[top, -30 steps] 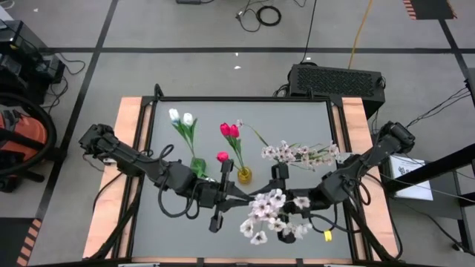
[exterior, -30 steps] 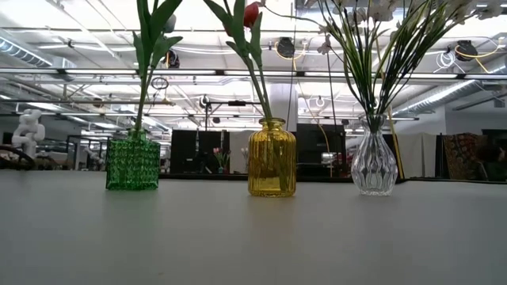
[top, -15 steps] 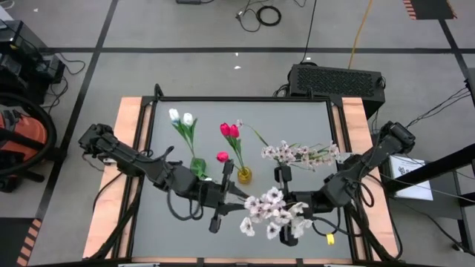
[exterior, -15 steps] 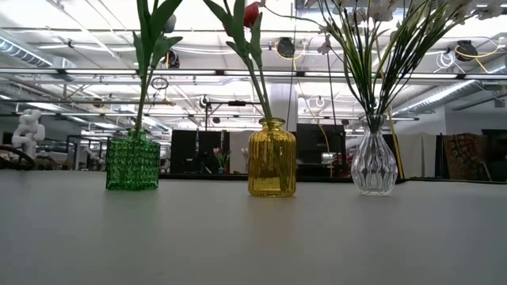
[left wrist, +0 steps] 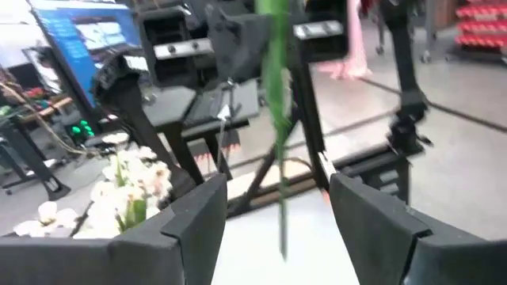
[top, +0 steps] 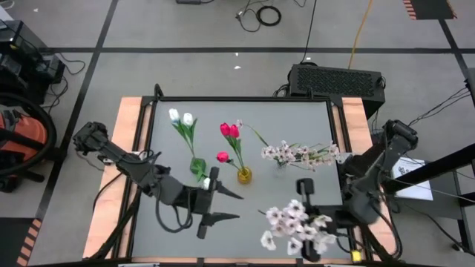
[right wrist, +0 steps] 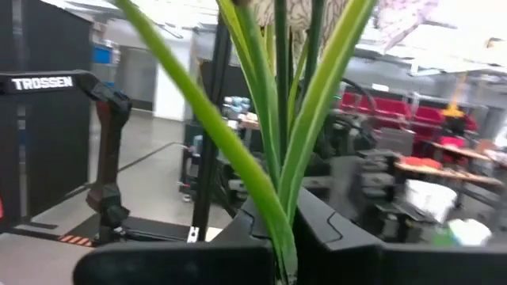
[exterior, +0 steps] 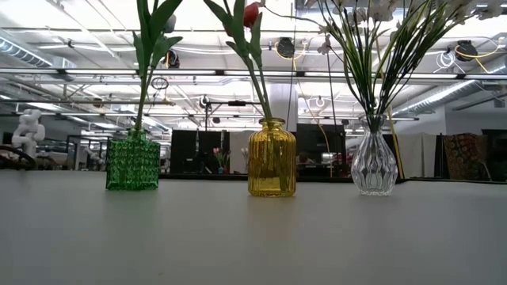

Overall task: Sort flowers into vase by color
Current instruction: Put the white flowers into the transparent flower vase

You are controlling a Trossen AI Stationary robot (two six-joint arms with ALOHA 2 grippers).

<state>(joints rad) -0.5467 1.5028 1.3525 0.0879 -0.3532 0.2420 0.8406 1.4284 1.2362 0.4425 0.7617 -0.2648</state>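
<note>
Standing in a row on the gray counter [top: 171, 159], three vases hold sorted stems, with the yellow vase [exterior: 272, 157] in the middle. It carries the pink-red tulips [top: 229, 130], their stalks leaning toward the far edge of the counter. To one side of the yellow vase, the green vase [exterior: 132, 163] holds the white tulips [top: 179, 116]. On the other side, the clear vase [exterior: 374, 163] holds a spray of pale blossoms [top: 297, 153] that spreads toward the right arm's side.

Nearer the front edge than the yellow vase, on the left arm's side, the left tool [top: 220, 205] hovers with its fingers spread wide and nothing between them; its arm reaches in high from the counter's left edge. In the left wrist view the two dark fingers [left wrist: 190, 222] stand well apart, with a blurred green stem hanging beyond them.

Out toward the front right corner, well apart from the yellow vase, the right tool [top: 304, 194] is clamped on a bunch of pale blossoms [top: 293, 228], whose heads fan out toward the front edge. In the right wrist view, green stems [right wrist: 277, 150] rise from between its closed fingers.
</note>
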